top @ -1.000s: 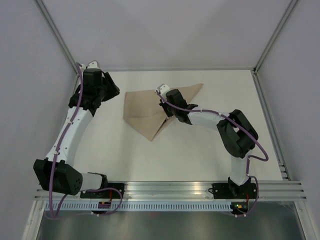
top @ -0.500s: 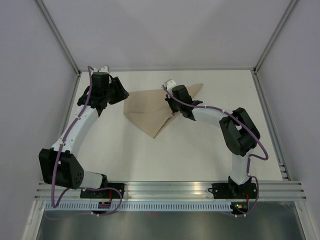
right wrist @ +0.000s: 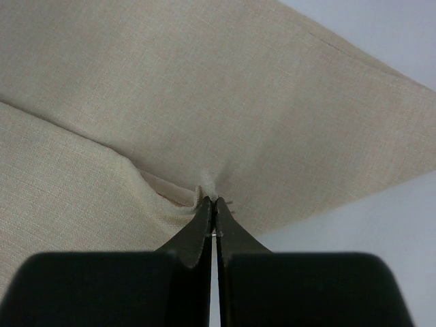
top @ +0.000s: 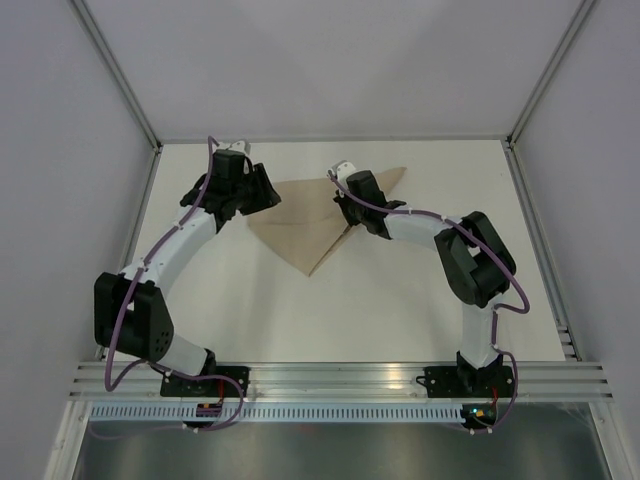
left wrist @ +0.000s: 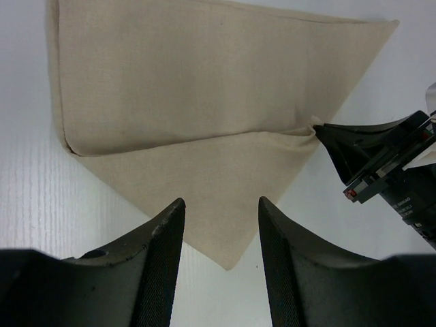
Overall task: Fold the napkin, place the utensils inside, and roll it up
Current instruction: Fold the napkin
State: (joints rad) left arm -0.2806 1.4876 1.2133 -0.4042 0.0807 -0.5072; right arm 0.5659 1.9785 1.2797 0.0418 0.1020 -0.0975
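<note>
Left hand (left wrist: 220, 204) partly open, right hand (right wrist: 212, 201) pinched tight together.

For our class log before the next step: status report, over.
Left gripper open, empty, above napkin left edge. Right gripper shut, pinching napkin's folded edge. No utensils in sight, nothing obstructing.

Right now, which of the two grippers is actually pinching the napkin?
The right gripper: it is shut on an edge of the napkin. The left gripper sits above it, jaws apart, holding nothing.
</note>
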